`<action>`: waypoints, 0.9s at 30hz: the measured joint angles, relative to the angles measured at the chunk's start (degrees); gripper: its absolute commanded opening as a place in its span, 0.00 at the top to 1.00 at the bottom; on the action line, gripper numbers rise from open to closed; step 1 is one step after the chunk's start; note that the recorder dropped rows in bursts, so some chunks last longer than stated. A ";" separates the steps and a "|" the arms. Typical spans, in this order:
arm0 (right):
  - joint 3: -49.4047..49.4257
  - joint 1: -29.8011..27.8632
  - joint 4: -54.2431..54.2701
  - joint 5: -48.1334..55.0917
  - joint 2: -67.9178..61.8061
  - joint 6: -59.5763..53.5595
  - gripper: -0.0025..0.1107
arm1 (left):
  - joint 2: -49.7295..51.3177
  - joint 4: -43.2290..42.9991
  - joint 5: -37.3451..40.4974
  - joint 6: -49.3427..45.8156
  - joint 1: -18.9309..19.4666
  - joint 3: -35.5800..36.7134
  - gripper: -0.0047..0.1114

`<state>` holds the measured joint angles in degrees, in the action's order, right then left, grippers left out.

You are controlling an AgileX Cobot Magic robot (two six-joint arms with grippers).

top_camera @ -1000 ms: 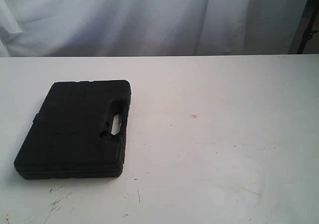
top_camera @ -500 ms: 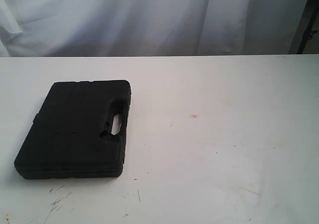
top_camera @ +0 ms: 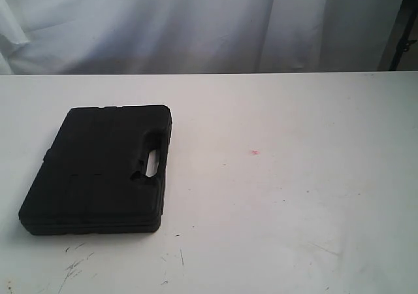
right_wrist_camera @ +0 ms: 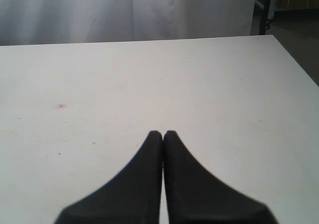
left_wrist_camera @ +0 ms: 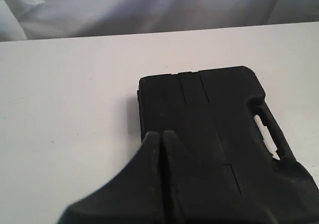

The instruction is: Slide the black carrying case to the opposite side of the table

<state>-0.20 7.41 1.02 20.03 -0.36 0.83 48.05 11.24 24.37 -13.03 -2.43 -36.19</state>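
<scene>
The left gripper (left_wrist_camera: 160, 134) has its fingers pressed together with nothing between them. Its tips are high above the table, not over the black carrying case (left_wrist_camera: 214, 114). They are well clear of the lid. The right gripper (right_wrist_camera: 163, 133) is likewise closed and empty, over bare table (right_wrist_camera: 239, 84) well apart from the case.

In the exterior view the case (top_camera: 98, 170) lies flat on the left part of the table (top_camera: 294, 209), its handle slot (top_camera: 152, 162) facing the middle. The pink spot (top_camera: 255, 152) sits well to its right, and a white curtain (top_camera: 196, 26) hangs behind.

Across the last second nothing has shifted: the case keeps the same place and angle, and neither arm enters the exterior view. So the slide is not yet begun. The whole crossing to the right side remains, and the left arm looks best placed to push.
</scene>
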 measured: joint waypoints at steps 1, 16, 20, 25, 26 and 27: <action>0.00 0.00 0.00 0.00 0.00 0.00 0.98 | 0.35 0.00 0.00 0.00 0.00 0.00 0.96; 0.00 0.00 0.00 0.00 0.00 0.00 0.98 | 16.38 8.72 17.41 0.58 0.00 -19.04 0.96; 0.00 0.00 0.00 0.00 0.00 0.00 0.98 | 22.38 10.74 22.97 2.32 0.00 -25.07 0.96; 0.00 0.00 0.00 0.00 0.00 0.00 0.98 | 27.74 11.56 24.30 4.55 -0.57 -29.01 0.96; 0.00 0.00 0.00 0.00 0.00 0.00 0.98 | 28.45 11.06 24.30 5.11 -1.07 -29.42 0.96; 0.00 0.00 0.00 0.00 0.00 0.00 0.98 | 29.31 10.16 24.30 6.23 -1.96 -29.93 0.96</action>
<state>-0.20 7.41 1.02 20.03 -0.36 0.83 77.36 21.39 48.67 -6.80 -4.39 -66.12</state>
